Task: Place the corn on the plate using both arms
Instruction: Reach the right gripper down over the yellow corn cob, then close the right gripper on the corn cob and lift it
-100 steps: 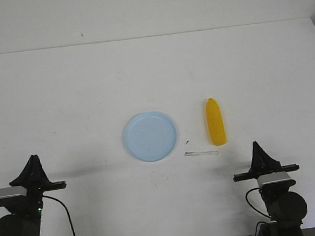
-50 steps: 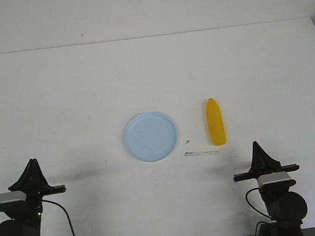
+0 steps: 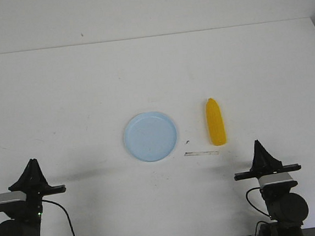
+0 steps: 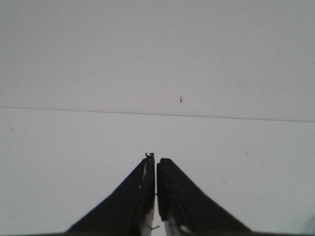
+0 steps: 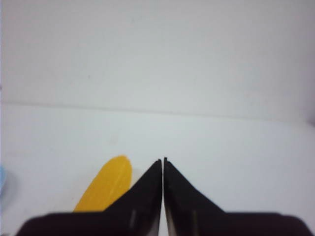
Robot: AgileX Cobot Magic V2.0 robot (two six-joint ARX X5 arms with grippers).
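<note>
The yellow corn lies on the white table, its pointed end facing away from me, just right of the pale blue plate. The plate holds nothing. My left gripper is shut and empty at the near left, far from both. My right gripper is shut and empty at the near right, a little nearer to me than the corn. In the right wrist view the corn shows beside the shut fingertips. The left wrist view shows bare table and the wall beyond its shut gripper, and the plate's edge at the lower right corner.
A short clear strip and a small dark speck lie on the table between the plate and the corn. The table's far edge meets a white wall. A sliver of the plate's rim shows in the right wrist view.
My left arm dropped a little between one second and half a second ago, and has held still since. The right arm has shifted very slightly to the right; the corn and plate have not moved.
</note>
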